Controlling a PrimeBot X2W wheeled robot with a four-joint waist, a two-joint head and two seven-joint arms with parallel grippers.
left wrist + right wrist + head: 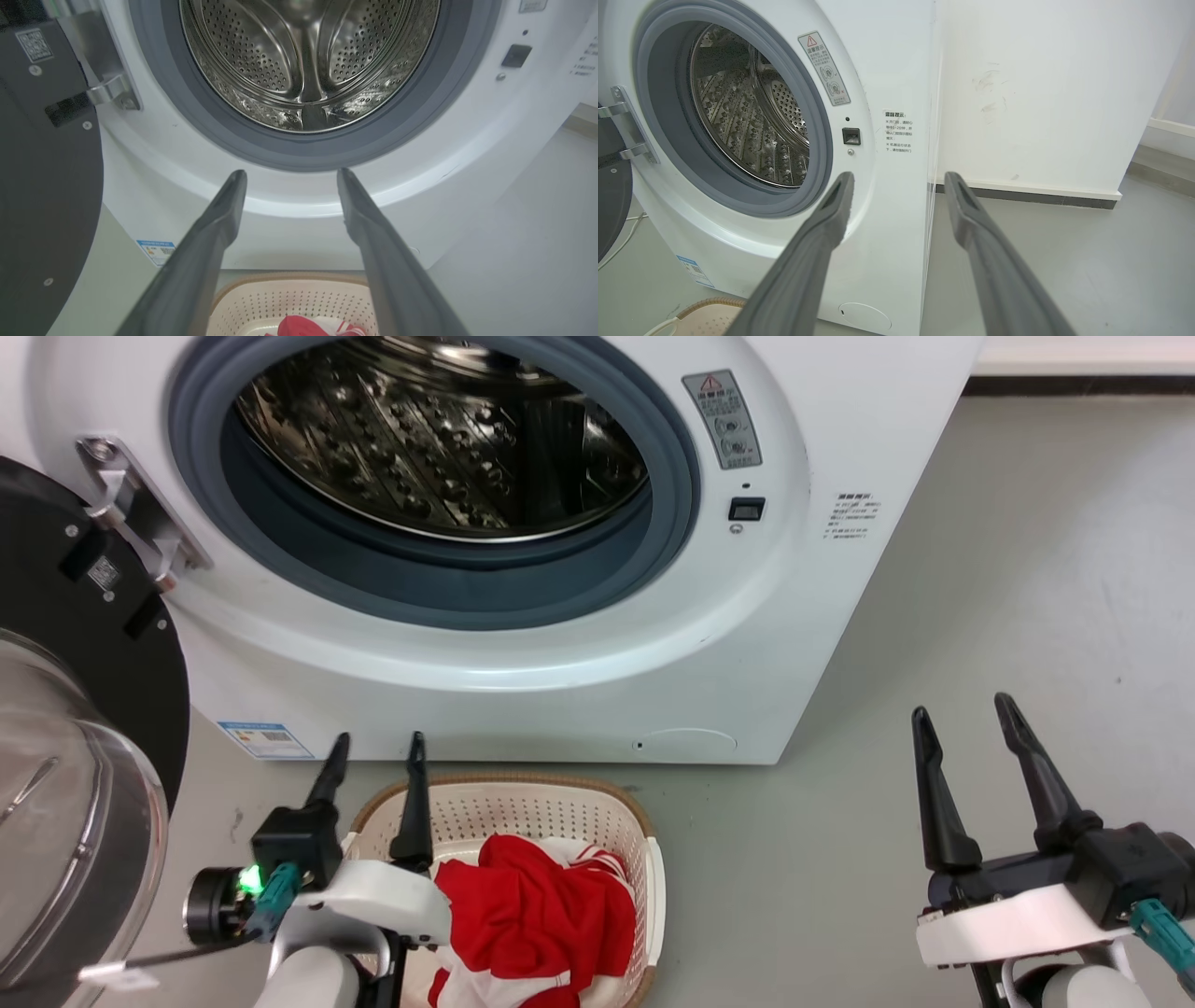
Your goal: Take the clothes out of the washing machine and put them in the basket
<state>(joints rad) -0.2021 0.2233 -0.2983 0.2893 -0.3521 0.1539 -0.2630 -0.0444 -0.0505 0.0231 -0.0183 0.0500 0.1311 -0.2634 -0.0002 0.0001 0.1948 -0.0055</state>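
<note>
The white washing machine [523, 644] stands ahead with its door swung open to the left; its steel drum [439, 439] holds no fabric that I can see. Red clothes [532, 915] with white trim lie in the cream basket [551, 807] on the floor before the machine. My left gripper [378, 742] is open above the basket's left rim, fingers pointing at the machine, nothing between them. In the left wrist view the left gripper [289, 175] faces the drum [308, 65], with basket [289, 303] and clothes [303, 326] below. My right gripper [962, 709] is open over bare floor at the right.
The black-rimmed glass door [65, 728] hangs open at the left, close to my left arm. Grey floor [1027, 569] stretches to the right of the machine. In the right wrist view a white wall [1041, 93] with a dark baseboard stands beyond the machine's side.
</note>
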